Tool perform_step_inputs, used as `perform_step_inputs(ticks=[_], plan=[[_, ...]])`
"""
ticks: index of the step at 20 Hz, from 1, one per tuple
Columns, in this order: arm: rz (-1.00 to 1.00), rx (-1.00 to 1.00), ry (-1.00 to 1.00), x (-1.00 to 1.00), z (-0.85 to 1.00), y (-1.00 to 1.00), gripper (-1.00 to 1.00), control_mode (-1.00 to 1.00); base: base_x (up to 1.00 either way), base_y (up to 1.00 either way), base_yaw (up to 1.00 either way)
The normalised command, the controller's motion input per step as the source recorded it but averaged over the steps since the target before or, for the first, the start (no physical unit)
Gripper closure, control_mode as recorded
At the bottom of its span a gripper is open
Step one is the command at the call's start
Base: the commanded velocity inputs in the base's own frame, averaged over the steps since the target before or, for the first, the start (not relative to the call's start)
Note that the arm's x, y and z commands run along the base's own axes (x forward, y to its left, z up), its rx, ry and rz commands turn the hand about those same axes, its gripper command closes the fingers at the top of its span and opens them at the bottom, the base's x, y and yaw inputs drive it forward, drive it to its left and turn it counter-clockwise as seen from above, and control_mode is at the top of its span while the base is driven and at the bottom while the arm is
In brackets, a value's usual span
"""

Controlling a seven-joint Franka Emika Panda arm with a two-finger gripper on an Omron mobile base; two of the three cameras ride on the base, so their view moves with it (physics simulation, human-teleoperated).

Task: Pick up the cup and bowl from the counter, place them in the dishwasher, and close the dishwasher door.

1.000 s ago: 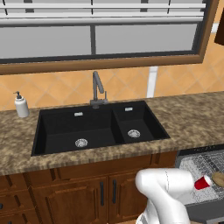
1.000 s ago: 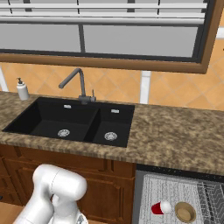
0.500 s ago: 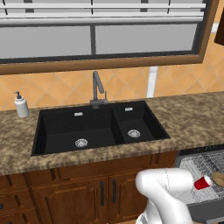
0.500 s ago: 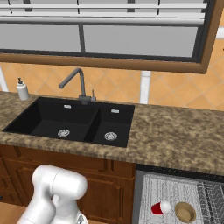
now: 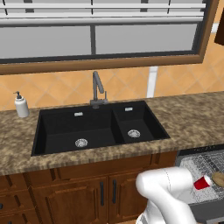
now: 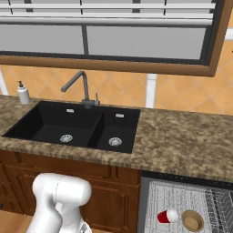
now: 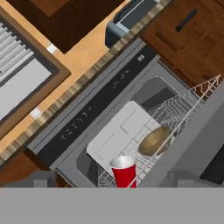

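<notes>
A red cup (image 6: 167, 216) lies on its side in the wire rack (image 6: 182, 205) of the open dishwasher (image 7: 131, 118), at the right end of the counter (image 6: 182, 141). A tan bowl (image 6: 192, 220) sits just to the cup's right. Both dishes appear loaded, so closing the dishwasher door (image 7: 192, 140) looks like the remaining step; the arm would need to get under the lowered door's edge and swing it up. Whether the fingers are spread or closed cannot be told.

The dishwasher's wire rack (image 6: 182, 205) is carrying the cup (image 6: 167, 216), lying on its side, and the bowl (image 6: 192, 220) just beside it. The counter (image 6: 182, 141) is bearing a soap bottle (image 6: 23, 93) near the sink (image 6: 75, 127).
</notes>
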Motion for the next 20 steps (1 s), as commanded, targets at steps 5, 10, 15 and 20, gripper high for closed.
perform_step_inputs(ticks=[5, 10, 15, 20], plan=[[-0.02, 0.0, 0.0, 0.38, -0.97, 0.0, -1.0, -1.0, 0.0, 0.0, 0.0], [0.0, 0.0, 0.0, 0.63, -0.59, 0.0, -1.0, -1.0, 0.0, 0.0, 0.0], [0.0, 0.0, -0.01, 0.35, -0.27, -0.12, -1.0, -1.0, 0.0, 0.0, 0.0], [0.0, 0.0, -0.01, 0.25, -0.14, -0.3, -1.0, -1.0, 0.0, 0.0, 0.0]])
